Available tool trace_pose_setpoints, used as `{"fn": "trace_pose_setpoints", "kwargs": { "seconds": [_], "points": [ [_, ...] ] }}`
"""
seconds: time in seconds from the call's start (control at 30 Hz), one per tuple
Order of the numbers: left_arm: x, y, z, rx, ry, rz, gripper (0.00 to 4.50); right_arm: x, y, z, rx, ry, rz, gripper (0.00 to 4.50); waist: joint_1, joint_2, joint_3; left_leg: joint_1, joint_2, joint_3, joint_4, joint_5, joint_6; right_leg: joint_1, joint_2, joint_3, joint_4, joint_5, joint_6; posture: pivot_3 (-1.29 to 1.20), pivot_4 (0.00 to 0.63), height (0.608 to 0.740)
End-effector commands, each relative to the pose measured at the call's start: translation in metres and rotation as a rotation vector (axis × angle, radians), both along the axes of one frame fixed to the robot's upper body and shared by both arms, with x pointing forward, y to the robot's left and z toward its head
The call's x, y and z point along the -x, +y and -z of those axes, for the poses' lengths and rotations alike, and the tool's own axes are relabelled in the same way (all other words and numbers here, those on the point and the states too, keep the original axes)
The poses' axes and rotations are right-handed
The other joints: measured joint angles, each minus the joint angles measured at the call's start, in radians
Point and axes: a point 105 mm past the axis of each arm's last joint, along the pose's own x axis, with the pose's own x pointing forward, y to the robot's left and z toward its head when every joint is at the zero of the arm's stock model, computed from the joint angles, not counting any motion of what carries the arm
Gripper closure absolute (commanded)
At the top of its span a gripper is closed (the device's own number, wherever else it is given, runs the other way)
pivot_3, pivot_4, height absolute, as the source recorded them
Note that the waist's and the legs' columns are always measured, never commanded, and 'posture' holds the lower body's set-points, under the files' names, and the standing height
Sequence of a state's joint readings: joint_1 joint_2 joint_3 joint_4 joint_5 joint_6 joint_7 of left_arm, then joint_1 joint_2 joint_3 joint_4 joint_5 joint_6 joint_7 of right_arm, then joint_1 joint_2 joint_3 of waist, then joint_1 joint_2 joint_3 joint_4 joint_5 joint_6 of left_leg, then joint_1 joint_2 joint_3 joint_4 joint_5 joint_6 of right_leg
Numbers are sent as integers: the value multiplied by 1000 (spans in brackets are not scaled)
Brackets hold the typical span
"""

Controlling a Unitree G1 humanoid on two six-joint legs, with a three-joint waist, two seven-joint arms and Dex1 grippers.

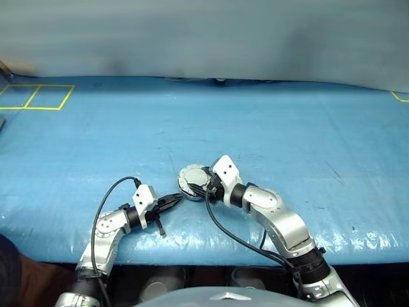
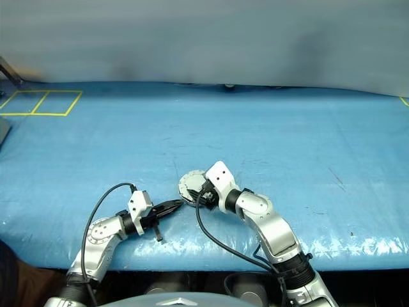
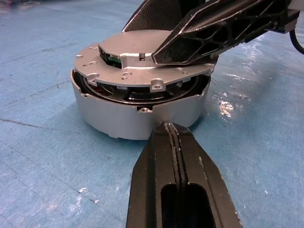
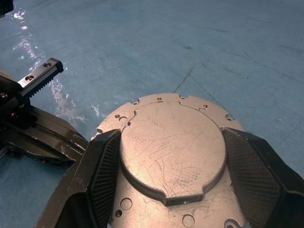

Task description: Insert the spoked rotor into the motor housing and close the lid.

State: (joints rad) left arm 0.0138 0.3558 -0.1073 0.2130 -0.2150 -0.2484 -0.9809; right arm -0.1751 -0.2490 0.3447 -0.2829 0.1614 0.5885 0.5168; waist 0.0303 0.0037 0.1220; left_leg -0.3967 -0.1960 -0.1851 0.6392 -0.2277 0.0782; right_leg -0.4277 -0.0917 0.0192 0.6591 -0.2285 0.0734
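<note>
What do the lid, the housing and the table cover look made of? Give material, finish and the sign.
Lid: likely aluminium, matte grey, fine scratches, drilled holes.
Motor housing: same pale metal, smooth satin wall.
Table cover: probably plastic sheet, glossy blue, glare and wrinkles.

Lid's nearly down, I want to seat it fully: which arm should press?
Right. The right gripper already straddles the lid atop the motor housing, fingers either side of its raised centre. The left gripper is shut, bracing the housing's side wall.

Silver lid (image 3: 142,64) sits slightly tilted, seemingly not flush, on the motor housing (image 3: 137,116).
</note>
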Motion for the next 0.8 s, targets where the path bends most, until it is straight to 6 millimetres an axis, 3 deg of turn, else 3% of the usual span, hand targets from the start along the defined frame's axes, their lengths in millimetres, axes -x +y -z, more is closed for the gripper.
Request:
{"fn": "trace_pose_setpoints", "kwargs": {
  "seconds": [0.03, 0.8],
  "points": [
    [-6, -6, -12, 17, -61, 2, 4500, 3, 7, -5, -5, -12, -26, 1483, 0, 0, 0, 0, 0, 0, 0, 0, 0, 0, 0, 0, 0, 0, 0, 0, 150, 740],
    [-7, -4, -6, 10, -54, -17, 4500, 8, 14, 8, 45, 74, -25, 1483, 0, 0, 0, 1, 0, 0, 0, 0, 0, 0, 0, 0, 1, 0, 0, 0, 150, 740]
  ]
}}
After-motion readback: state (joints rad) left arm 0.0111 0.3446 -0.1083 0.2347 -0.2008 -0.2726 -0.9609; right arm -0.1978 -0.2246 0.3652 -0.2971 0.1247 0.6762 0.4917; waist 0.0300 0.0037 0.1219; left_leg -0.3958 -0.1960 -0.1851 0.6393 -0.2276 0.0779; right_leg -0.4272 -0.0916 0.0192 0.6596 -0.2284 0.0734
